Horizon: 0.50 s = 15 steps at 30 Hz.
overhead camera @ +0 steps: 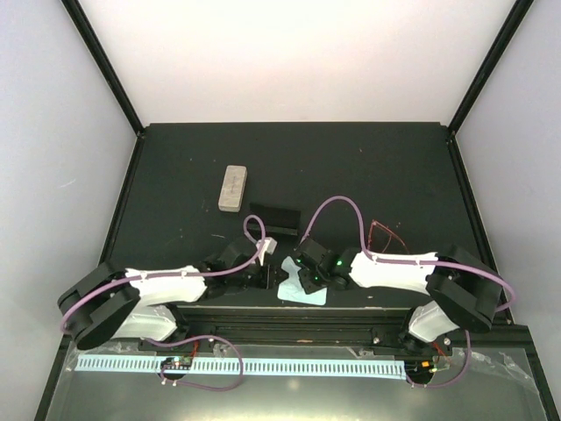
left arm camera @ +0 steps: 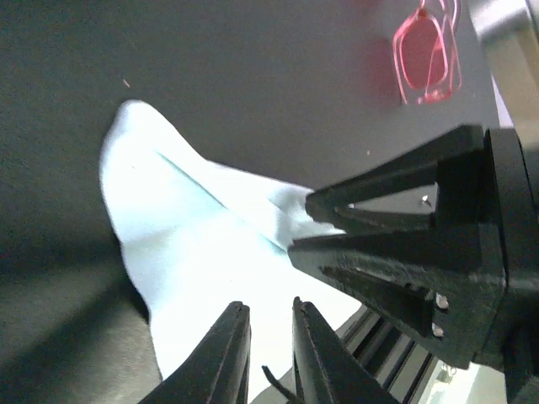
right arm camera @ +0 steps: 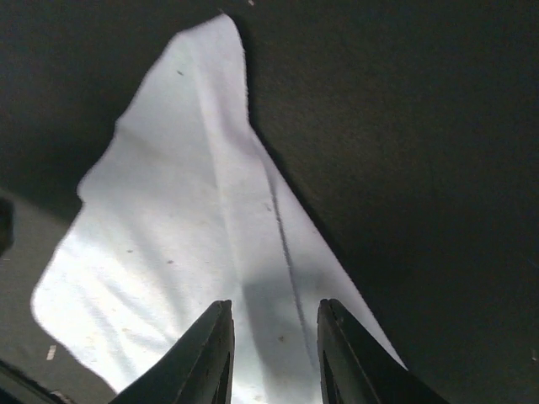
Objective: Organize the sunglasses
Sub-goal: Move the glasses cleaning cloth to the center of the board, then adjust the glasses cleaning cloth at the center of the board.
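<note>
The red wire-frame sunglasses (overhead camera: 386, 235) lie on the mat right of centre and also show in the left wrist view (left arm camera: 428, 55). The black-framed pair shows only as a thin black arm between my left gripper's fingers. A light blue cloth (overhead camera: 303, 293) lies at the near edge between both grippers. My left gripper (overhead camera: 270, 274) hovers over the cloth's left part (left arm camera: 194, 252), its jaws a narrow gap apart with the thin black glasses arm between them. My right gripper (overhead camera: 298, 270) is open over the cloth (right arm camera: 202, 219), with a fold of cloth lying between the fingers (right arm camera: 274, 305). Its tips (left arm camera: 301, 225) sit at a raised corner of the cloth.
A beige oblong case (overhead camera: 232, 189) lies at the back left of centre. A black case (overhead camera: 273, 217) lies just beyond the grippers. The table's near rail (overhead camera: 289, 311) runs right below the cloth. Dark mat (right arm camera: 421, 126) surrounds the cloth.
</note>
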{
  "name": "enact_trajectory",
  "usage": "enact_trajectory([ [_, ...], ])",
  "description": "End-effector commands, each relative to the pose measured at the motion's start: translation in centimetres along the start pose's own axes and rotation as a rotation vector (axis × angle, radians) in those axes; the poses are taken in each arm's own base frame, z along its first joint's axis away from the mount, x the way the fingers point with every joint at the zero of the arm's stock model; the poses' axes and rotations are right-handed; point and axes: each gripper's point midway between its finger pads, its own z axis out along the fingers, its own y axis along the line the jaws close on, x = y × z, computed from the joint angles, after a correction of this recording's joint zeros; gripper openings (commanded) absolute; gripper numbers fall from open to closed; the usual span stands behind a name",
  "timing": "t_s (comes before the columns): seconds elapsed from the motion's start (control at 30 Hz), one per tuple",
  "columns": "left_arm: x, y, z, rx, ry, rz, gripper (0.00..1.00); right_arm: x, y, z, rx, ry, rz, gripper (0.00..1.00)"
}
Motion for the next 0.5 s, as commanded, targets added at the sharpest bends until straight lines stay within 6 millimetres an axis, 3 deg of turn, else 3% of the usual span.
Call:
enact_trajectory([
  [0.0,1.4,-0.6,1.4,0.017,0.023,-0.029,0.12,0.2,-1.3,0.5,0.077,0.010,-0.047,0.30],
  [0.23,2.5,0.4,2.0,-0.014,0.047,-0.063,0.09,0.9,-0.1,1.2,0.006,0.052,-0.073,0.22],
  [0.47,3.9,2.2,1.9,-0.086,0.095,-0.089,0.08,0.7,-0.2,0.9,0.016,0.042,-0.063,0.02],
])
